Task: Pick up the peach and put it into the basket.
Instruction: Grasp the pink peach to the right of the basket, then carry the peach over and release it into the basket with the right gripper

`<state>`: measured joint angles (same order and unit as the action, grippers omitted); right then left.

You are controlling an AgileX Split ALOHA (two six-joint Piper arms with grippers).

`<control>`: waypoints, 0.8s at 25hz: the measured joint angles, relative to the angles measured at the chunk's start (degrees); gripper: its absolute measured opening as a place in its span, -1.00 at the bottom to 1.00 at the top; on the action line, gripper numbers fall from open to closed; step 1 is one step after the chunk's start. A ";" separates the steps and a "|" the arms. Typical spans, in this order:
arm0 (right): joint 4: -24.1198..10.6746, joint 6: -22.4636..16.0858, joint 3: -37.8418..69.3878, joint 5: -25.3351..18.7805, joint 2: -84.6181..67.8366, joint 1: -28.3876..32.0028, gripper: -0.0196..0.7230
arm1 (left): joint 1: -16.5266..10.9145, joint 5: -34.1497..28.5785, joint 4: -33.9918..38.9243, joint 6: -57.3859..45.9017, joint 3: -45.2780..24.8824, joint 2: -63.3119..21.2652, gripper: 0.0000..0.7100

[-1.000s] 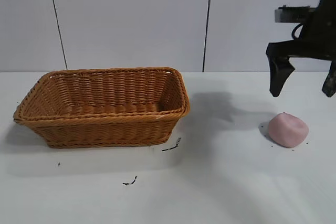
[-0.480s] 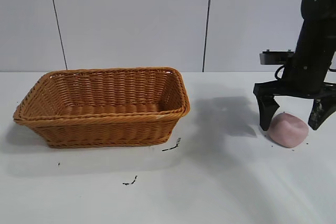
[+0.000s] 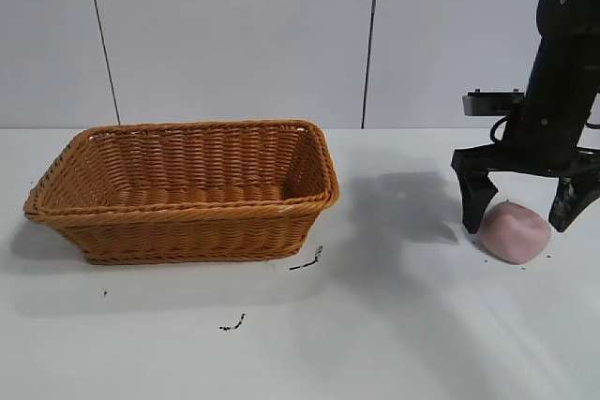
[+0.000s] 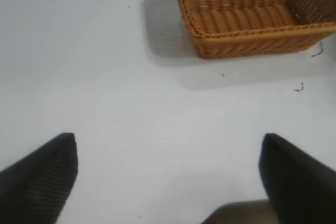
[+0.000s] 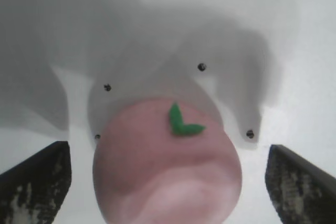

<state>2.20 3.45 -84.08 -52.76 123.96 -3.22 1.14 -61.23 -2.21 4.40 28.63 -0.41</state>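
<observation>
The pale pink peach [image 3: 514,232] lies on the white table at the right. In the right wrist view it [image 5: 167,163] shows a small green leaf on top. My right gripper [image 3: 520,220] is open and lowered around the peach, one finger [image 3: 473,201] on each side, with gaps to the fruit on both sides [image 5: 167,182]. The orange-brown wicker basket [image 3: 184,190] stands at the left, empty. It also shows in the left wrist view [image 4: 252,11]. My left gripper [image 4: 168,166] is open and empty above bare table, out of the exterior view.
A few small dark scraps [image 3: 307,260] lie on the table in front of the basket. The white table [image 3: 394,325] stretches bare between basket and peach. A grey panelled wall stands behind.
My right gripper came down from above the table and to the left until its fingers straddle the peach. In the last half second it barely moved. The peach and basket stayed put.
</observation>
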 joint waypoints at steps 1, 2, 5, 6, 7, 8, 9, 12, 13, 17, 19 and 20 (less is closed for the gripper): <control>0.05 0.00 0.00 0.00 -0.13 0.00 -0.71 | 0.00 0.00 0.00 0.00 0.00 0.00 0.95; 0.05 0.00 -0.08 -0.05 -0.32 0.00 -0.78 | 0.00 0.00 0.00 0.00 0.00 0.00 0.95; 0.05 0.00 -1.54 -1.08 -1.30 0.00 -0.85 | 0.00 0.00 0.00 0.00 0.00 0.00 0.95; 0.05 0.00 -2.62 -1.92 -1.89 0.00 -0.87 | 0.00 0.00 0.00 0.00 0.00 0.00 0.95; -0.09 0.00 -4.06 -2.32 -2.74 0.00 -0.88 | 0.00 0.00 0.00 0.00 0.00 0.00 0.95; -0.17 0.00 -5.53 -2.97 -3.65 0.00 -0.88 | 0.00 0.00 0.00 0.00 0.00 0.00 0.95; -0.17 0.00 -7.50 -3.69 -4.90 0.00 -0.88 | 0.00 0.00 0.00 0.00 0.00 0.00 0.95; -0.12 0.00 -13.91 -6.61 -8.08 0.00 -0.88 | 0.00 0.00 0.00 0.00 0.00 0.00 0.95; -0.12 0.00 -16.17 -7.82 -8.70 -0.06 -0.88 | 0.00 0.00 0.00 0.00 0.00 0.00 0.95; -0.12 0.00 -22.63 -10.91 -9.01 -1.62 -0.88 | 0.00 0.00 0.00 0.00 0.00 0.00 0.95; -0.17 0.00 -24.79 -11.19 -8.89 -3.67 -0.88 | 0.00 0.00 0.00 0.00 0.00 0.00 0.95; -0.17 0.00 -25.96 -11.23 -8.82 -4.82 -0.88 | 0.00 0.00 0.00 0.00 0.00 0.00 0.95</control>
<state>2.03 3.45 -110.04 -63.98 115.14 -8.03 1.14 -61.23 -2.21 4.40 28.63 -0.41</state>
